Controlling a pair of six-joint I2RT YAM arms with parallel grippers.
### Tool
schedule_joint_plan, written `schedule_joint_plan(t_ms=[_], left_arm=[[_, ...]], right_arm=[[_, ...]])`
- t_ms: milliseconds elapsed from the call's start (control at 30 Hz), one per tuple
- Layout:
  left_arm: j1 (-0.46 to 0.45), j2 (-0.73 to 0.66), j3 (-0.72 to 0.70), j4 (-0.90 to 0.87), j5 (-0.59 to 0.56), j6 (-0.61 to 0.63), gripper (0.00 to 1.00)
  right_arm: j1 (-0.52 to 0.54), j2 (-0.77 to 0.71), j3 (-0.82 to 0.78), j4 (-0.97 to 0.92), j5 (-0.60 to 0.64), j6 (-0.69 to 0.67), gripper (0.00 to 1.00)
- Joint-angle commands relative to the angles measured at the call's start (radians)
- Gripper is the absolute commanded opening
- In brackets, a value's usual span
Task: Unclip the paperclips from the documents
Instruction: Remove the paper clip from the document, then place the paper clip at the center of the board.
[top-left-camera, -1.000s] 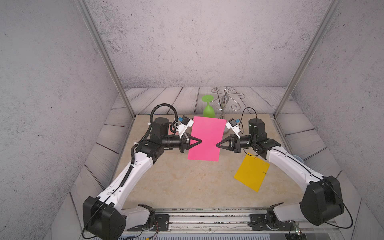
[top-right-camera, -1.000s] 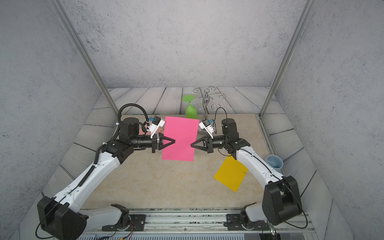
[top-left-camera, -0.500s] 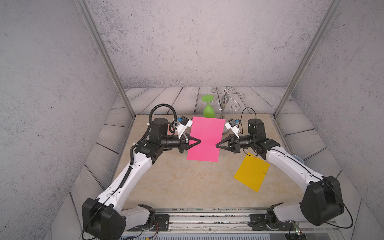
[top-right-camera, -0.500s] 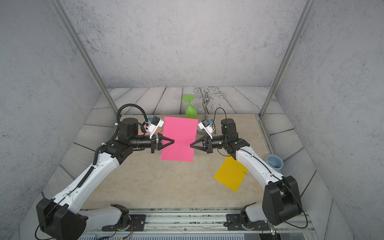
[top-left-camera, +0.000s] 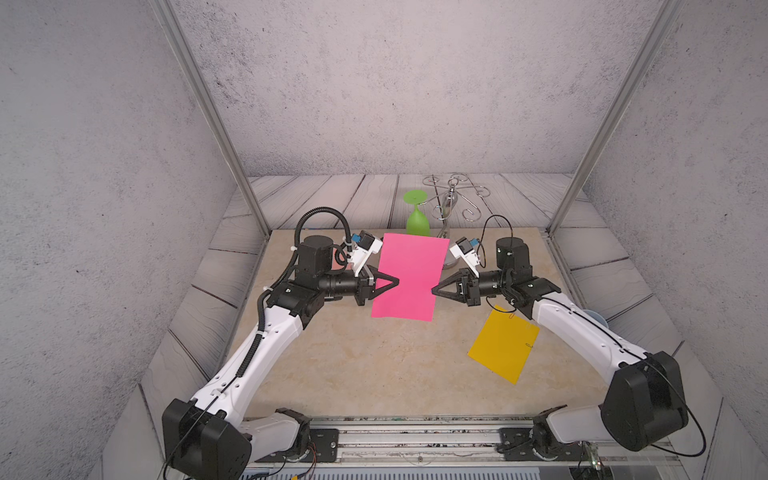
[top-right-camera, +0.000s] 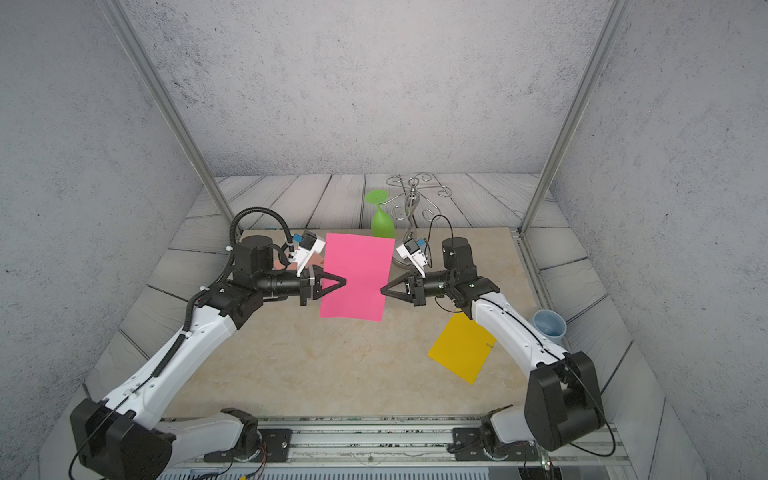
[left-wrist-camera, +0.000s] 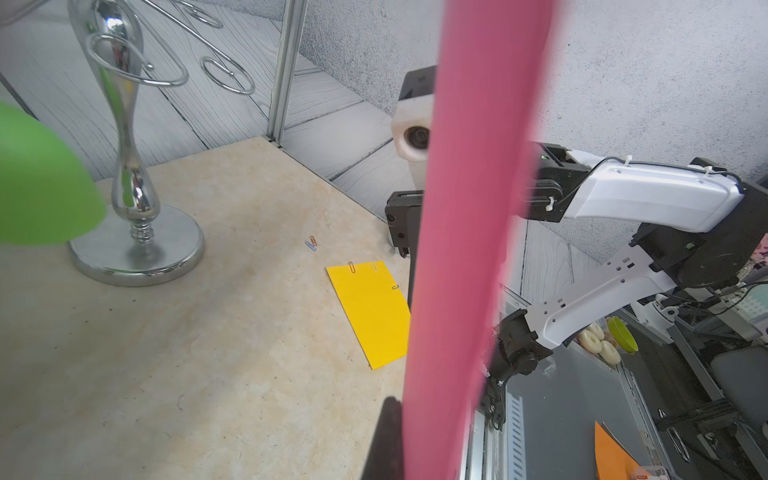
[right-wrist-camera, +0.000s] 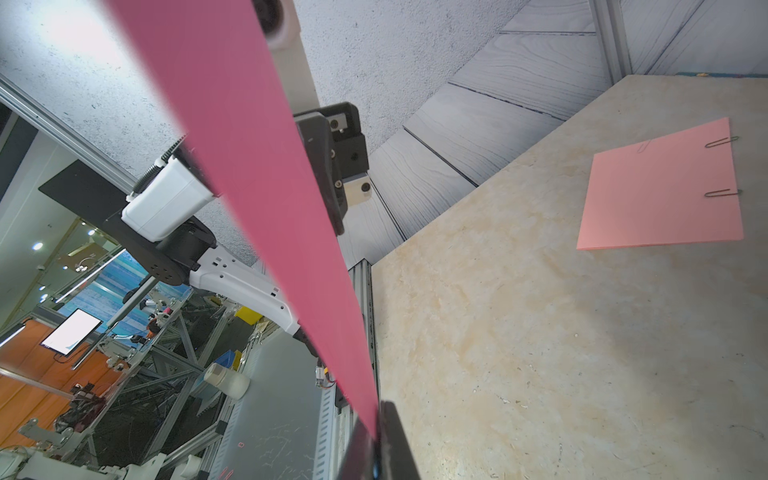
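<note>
**Sheet held aloft:** A magenta sheet (top-left-camera: 409, 278) is held clear of the marble-patterned table (top-left-camera: 353, 365), just toward 12 o'clock of its centre. It is pinched at its 9 o'clock edge by the closed left gripper (top-left-camera: 397, 282). At its 3 o'clock edge it is nipped by the right gripper (top-left-camera: 433, 289), whose tips are pressed together on the paper's rim. Whether a clip is also caught between them cannot be made out.

A golden-yellow sheet (top-left-camera: 503, 345) is seen lying flat at 4 o'clock, with three paperclips (left-wrist-camera: 352, 267) fixed along its edges. Two loose clips (left-wrist-camera: 311, 244), one reddish and one blue, are shown on the table between that sheet and the base of a chrome wire stand (top-left-camera: 451, 199) at 1 o'clock. A salmon-pink sheet (right-wrist-camera: 660, 195) is laid at 10 o'clock, with dark clips (right-wrist-camera: 722, 142) fastened on one side. An upside-down green goblet (top-left-camera: 417, 222) is seen beside the stand.
</note>
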Motion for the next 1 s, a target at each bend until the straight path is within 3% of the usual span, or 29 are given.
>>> schedule_joint_plan(t_ms=[0, 500, 700, 967], left_arm=[[0.017, -0.024, 0.001, 0.016, -0.004, 0.015, 0.00], [0.023, -0.031, 0.007, -0.012, -0.008, 0.034, 0.00], [0.024, -0.024, -0.001, -0.016, -0.012, 0.039, 0.00], [0.025, -0.012, -0.021, -0.001, -0.018, 0.032, 0.00]], right_arm=[[-0.009, -0.010, 0.012, -0.028, 0.012, -0.014, 0.08], [-0.065, -0.005, 0.006, -0.099, 0.074, -0.055, 0.08], [-0.150, 0.019, 0.008, -0.147, 0.241, -0.026, 0.06], [-0.273, 0.088, 0.026, -0.212, 0.560, 0.046, 0.05]])
